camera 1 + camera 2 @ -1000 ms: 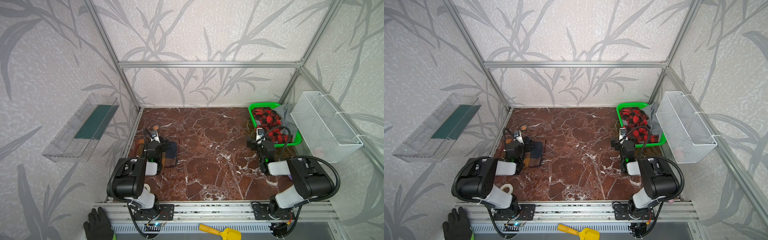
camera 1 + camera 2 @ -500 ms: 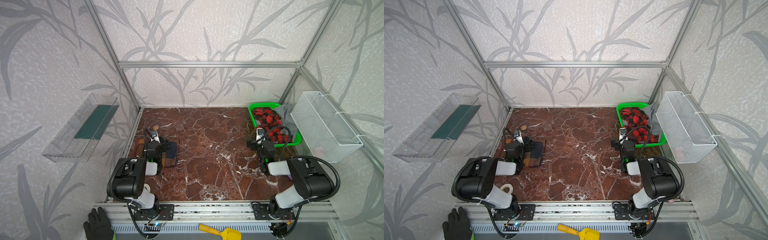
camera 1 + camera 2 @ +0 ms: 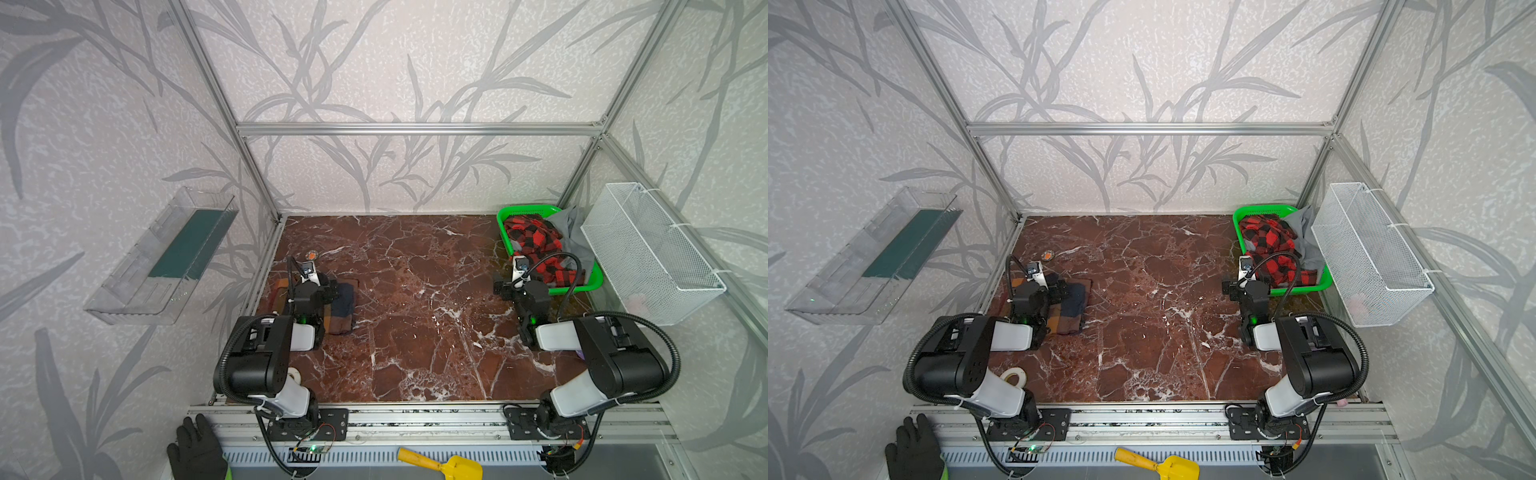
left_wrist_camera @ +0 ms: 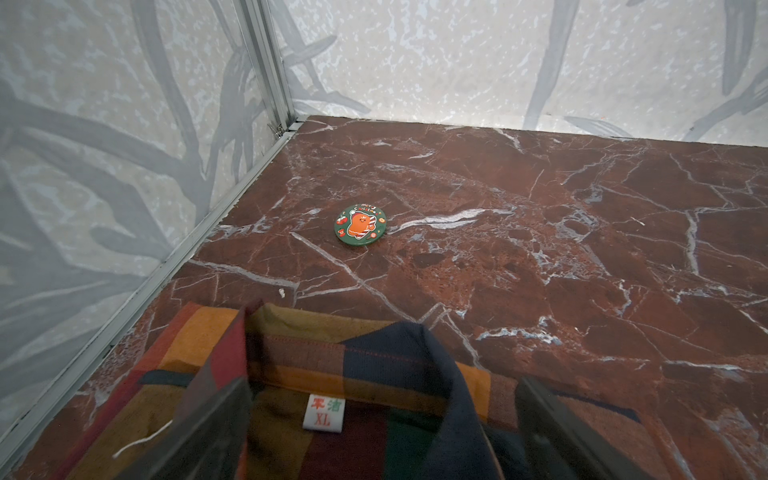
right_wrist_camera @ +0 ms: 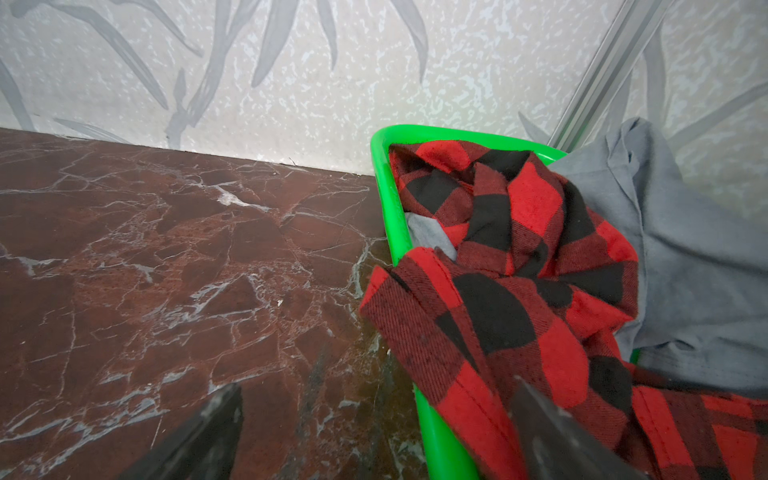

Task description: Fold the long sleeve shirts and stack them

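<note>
Stillness: nothing has moved this past second. Left jaws hang open over the folded plaid shirt on the worktop; right jaws, open, face the red shirt, crumpled in its basket, unfolded.

Jaws wide apart over plaid shirt, XL tag up; green badge beyond on marble table.
</note>
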